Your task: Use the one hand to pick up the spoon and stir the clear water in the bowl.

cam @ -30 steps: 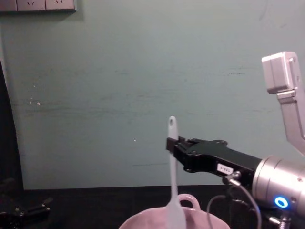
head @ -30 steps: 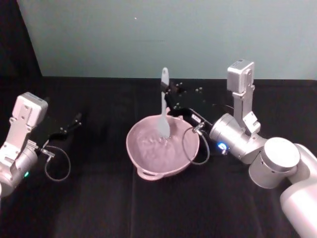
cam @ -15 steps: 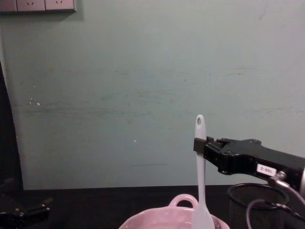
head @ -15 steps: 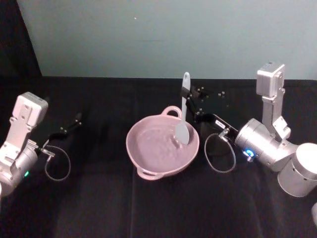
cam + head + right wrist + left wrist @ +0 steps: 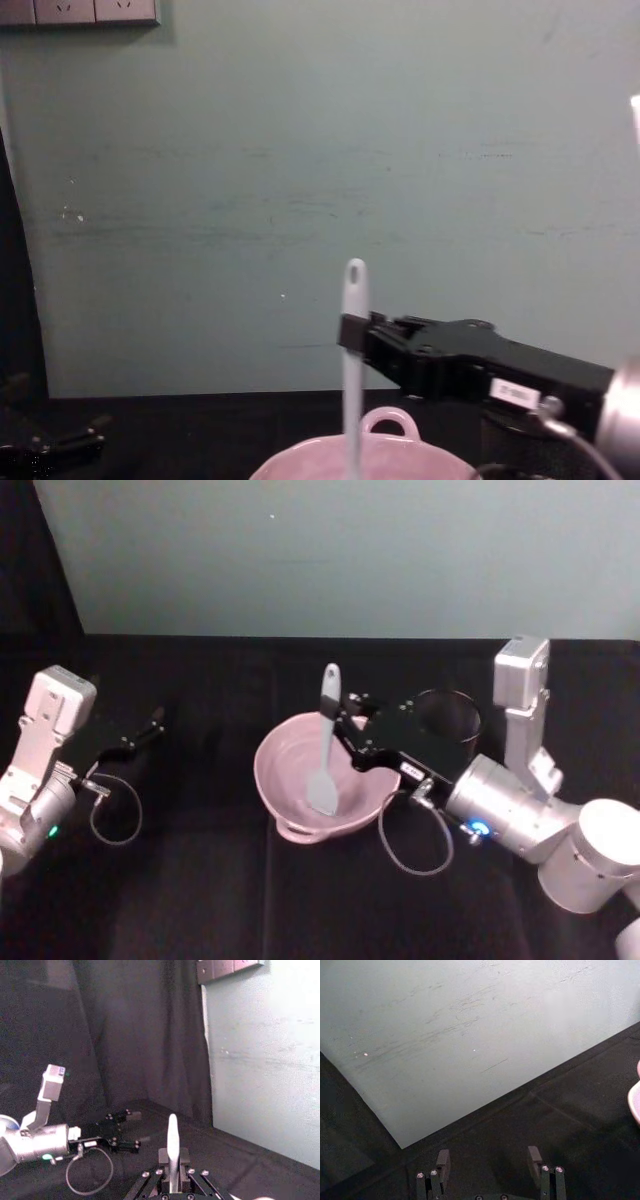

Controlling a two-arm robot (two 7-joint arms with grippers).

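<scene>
Head view: right hand (image 5: 343, 720) fingers pinch spoon (image 5: 325, 755), head below them in bowl (image 5: 268, 780); black table (image 5: 200, 880), teal wall (image 5: 350, 550); left hand (image 5: 488, 1154) fingers spread.

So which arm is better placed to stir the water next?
Right. The right gripper has its jaws shut on the spoon, its head down in the bowl. The left gripper sits open, well off to the bowl's left.

— From where do we view the bowl (image 5: 272, 772)?
— Head view: high above it, facing down. Chest view: low, close before it, facing the wall (image 5: 300, 150) behind. Both share its rim and the spoon (image 5: 326, 742).
</scene>
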